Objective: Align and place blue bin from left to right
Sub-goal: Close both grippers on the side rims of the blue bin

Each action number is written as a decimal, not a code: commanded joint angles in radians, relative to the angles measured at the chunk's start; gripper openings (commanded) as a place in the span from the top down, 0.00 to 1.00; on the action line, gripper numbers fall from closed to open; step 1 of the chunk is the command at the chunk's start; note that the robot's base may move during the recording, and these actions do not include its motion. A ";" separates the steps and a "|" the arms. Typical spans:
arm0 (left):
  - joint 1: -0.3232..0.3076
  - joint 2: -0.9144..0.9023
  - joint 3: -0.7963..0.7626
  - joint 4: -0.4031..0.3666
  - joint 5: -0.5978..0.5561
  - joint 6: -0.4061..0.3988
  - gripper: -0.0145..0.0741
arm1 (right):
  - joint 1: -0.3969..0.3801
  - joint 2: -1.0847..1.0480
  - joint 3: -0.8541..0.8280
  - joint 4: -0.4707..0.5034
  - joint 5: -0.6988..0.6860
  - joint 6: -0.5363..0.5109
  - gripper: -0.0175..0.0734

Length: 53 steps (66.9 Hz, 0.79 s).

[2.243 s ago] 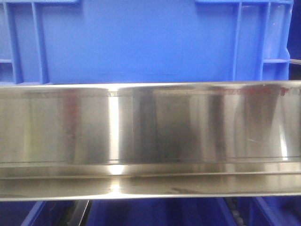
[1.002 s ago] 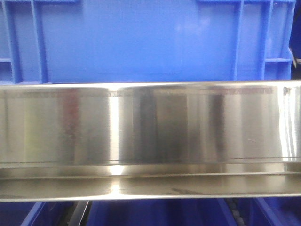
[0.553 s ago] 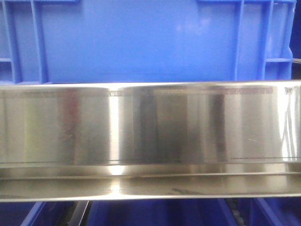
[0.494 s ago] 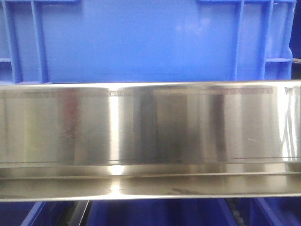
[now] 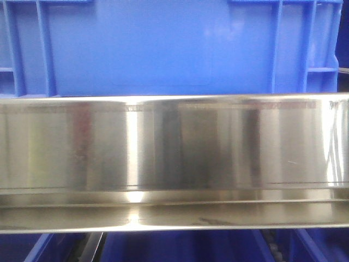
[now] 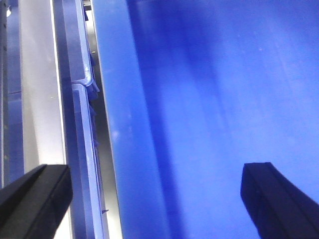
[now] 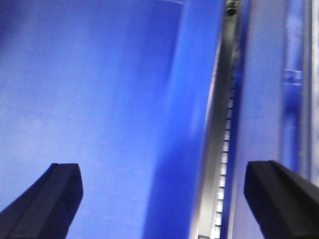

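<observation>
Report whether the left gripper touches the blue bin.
Cannot tell. In the left wrist view the left gripper straddles a wall of the blue bin; neither contact nor gap shows plainly.

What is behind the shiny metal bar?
The blue bin stands behind the steel rail. Only its upper wall and ribs show above it; its bottom is covered, so what it rests on cannot be seen.

The bin (image 5: 163,49) is blue plastic, smooth with a soft sheen. The rail (image 5: 174,147) is polished metal, mirror-glossy, streaked with reflections. The left gripper (image 6: 154,199) and right gripper (image 7: 164,199) look matt black.
</observation>
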 commanded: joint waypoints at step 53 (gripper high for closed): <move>-0.002 -0.005 -0.023 -0.009 -0.007 -0.010 0.17 | -0.005 -0.022 -0.008 0.000 -0.004 -0.009 0.19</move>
